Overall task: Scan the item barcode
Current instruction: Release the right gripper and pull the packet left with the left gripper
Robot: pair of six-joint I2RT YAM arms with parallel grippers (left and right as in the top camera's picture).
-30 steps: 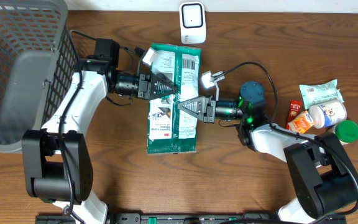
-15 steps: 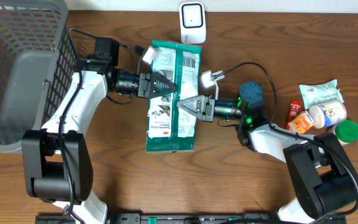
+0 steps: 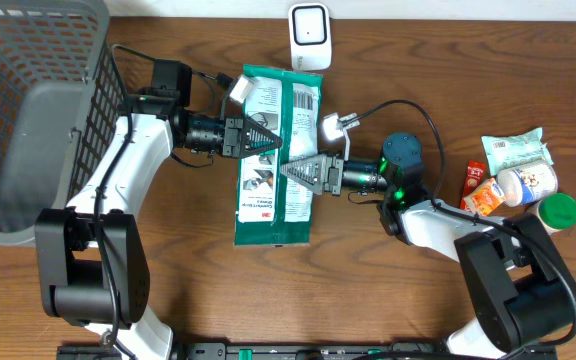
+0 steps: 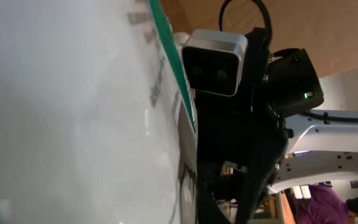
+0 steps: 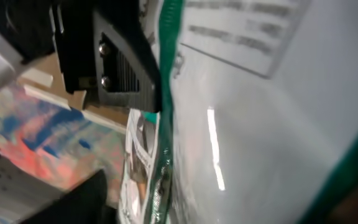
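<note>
A green and white package (image 3: 273,205) hangs between my two arms over the brown table, its barcode (image 3: 306,102) facing up near the top end. My left gripper (image 3: 260,138) is shut on the package's middle green seam; in the left wrist view the white package face (image 4: 73,112) fills the left side. My right gripper (image 3: 298,170) stands at the package's middle green seam with its fingers spread; the green package seam (image 5: 166,124) runs down the right wrist view. A white scanner (image 3: 309,24) stands at the table's back edge, just above the package.
A grey wire basket (image 3: 28,120) fills the left side. At the far right lie a pale green packet (image 3: 516,150), an orange packet (image 3: 481,192), a small printed pouch (image 3: 528,182) and a green-lidded jar (image 3: 558,211). The right arm's wrist camera (image 4: 213,59) is close to the left gripper.
My left gripper has closed on the package's middle green seam. My right gripper's fingers have spread apart from shut. The package has shifted slightly left.
</note>
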